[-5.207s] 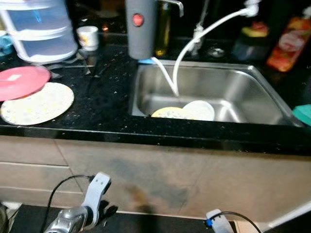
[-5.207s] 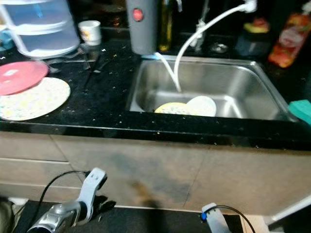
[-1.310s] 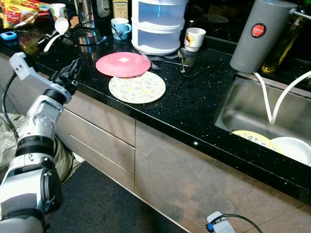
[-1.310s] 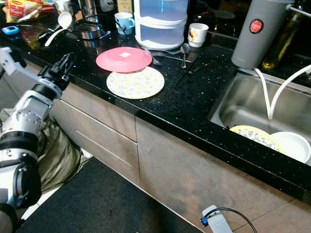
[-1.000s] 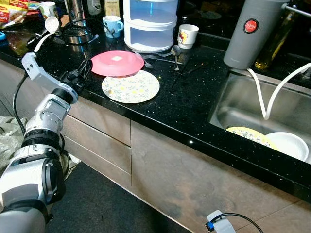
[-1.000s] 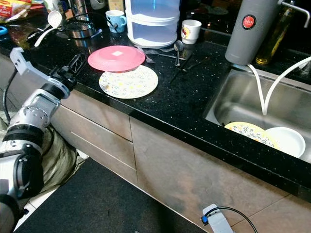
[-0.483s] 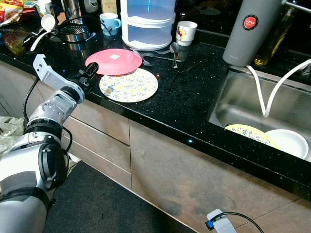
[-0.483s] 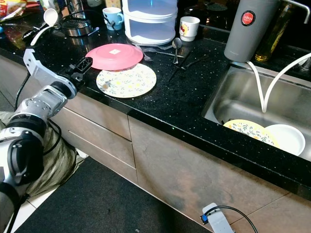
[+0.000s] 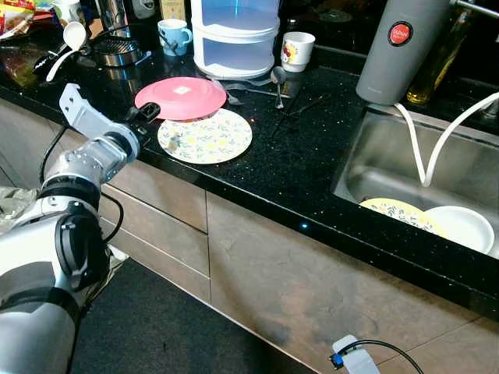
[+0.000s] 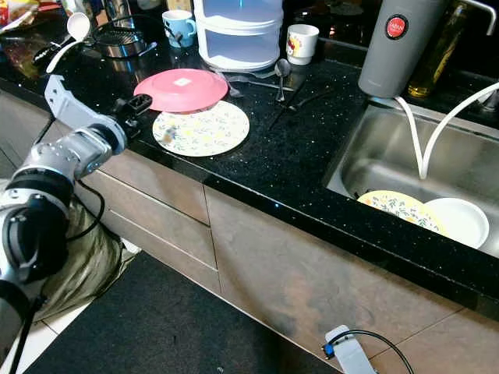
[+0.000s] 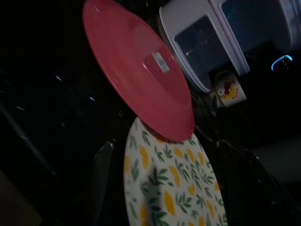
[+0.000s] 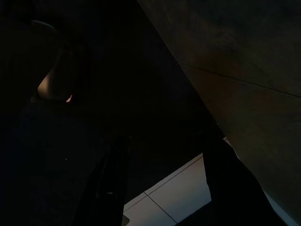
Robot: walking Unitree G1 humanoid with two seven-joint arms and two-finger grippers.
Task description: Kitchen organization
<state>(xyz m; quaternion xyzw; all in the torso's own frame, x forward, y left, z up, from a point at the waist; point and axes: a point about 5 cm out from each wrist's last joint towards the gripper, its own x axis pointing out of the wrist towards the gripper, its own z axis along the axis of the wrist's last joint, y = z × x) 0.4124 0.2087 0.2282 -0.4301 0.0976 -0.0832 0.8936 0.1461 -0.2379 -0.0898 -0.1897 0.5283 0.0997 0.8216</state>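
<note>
Pink plate (image 9: 181,97): I see it on the black counter (image 9: 312,167), towards the front edge, overlapping the far rim of the floral plate (image 9: 205,135).
Floral plate: flat on the counter, just inside the front edge, its far part tucked under the pink plate.
Left gripper (image 9: 148,114): I have it over the front edge of the counter, fingertips at the near-left rim of the pink plate and just beside the floral plate. In the left wrist view both fingers (image 11: 101,181) stand apart, either side of the floral plate (image 11: 167,186), nothing between them; released. I cannot tell if a tip touches a rim.
Right gripper (image 12: 160,179): hanging low by the cabinet front, over the floor; the right wrist view is very dark, but I make out the two fingers set apart.
Behind the plates: a clear stacked container (image 9: 235,35), a white mug (image 9: 298,51) on its right, a blue mug (image 9: 173,35) on its left, spoons (image 9: 277,82) lying between container and plates.
Right end of counter: a steel sink (image 9: 390,167) holding a patterned plate (image 9: 394,214) and a white bowl (image 9: 464,227); a grey flask (image 9: 398,51) stands at its far-left corner.
</note>
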